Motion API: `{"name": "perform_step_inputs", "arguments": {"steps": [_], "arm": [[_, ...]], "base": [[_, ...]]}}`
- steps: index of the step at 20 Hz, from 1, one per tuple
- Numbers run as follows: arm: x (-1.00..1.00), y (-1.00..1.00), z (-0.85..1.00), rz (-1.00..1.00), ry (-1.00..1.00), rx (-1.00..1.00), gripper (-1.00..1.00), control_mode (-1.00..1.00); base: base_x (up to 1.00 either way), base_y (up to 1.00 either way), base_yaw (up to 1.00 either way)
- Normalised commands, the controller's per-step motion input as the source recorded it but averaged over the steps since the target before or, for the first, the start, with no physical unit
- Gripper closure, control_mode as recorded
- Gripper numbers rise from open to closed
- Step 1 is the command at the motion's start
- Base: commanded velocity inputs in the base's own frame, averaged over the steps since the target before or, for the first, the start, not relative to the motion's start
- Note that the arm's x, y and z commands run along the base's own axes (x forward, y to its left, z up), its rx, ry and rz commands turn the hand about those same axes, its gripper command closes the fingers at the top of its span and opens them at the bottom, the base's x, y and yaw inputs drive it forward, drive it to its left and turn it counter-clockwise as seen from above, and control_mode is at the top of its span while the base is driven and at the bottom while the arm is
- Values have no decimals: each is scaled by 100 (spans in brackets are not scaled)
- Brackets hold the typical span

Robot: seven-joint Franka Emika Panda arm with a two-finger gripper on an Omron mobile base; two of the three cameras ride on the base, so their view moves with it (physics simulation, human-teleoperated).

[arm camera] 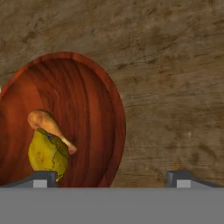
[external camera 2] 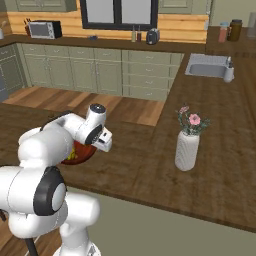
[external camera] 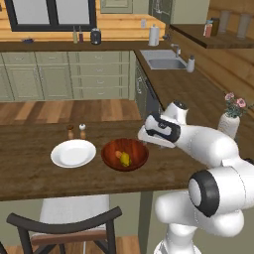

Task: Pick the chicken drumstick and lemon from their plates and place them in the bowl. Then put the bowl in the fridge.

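Since the chicken drumstick [arm camera: 47, 125] and the lemon [arm camera: 47, 154] already lie together in the bowl [external camera: 136, 162], touching each other, the risky part from here looks like getting that bowl off the bench [external camera: 30, 173] and into the fridge. The claw [arm camera: 112, 178] hangs just above the bench beside the bowl's rim, its tips spread wide with nothing between them. The bowl is wide, shallow and glossy, so I'd judge a pinch on the rim could slip or tip it, and the lemon, being round, would roll out first. A careless approach might also nudge the bowl toward the white plate [external camera: 73, 153] just beside it, or the small shakers [external camera: 76, 131] behind.

From where I stand the fridge is nowhere in the views, so its direction is anyone's guess. The arm covers most of the bowl in the right base view. Only the very tops of the fingertips [arm camera: 41, 177] show in the hand view.
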Motion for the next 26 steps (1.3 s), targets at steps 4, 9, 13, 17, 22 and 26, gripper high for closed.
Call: {"name": "perform_step_inputs", "arguments": {"steps": [4,9,13,17,22,26], "arm": [[2,-8,-17,0,1,8,-100,-100],[4,38,-30,0,1,0,-100,-100],[8,29,-22,0,0,0,-100,-100],[4,-3,-24,0,2,0,-100,-100],[6,0,-20,0,2,0,-100,-100],[9,0,-28,0,1,0,-100,-100]], "base": [[0,0,0],[0,0,0],[0,0,0],[0,0,0],[0,0,0],[0,0,0]]}}
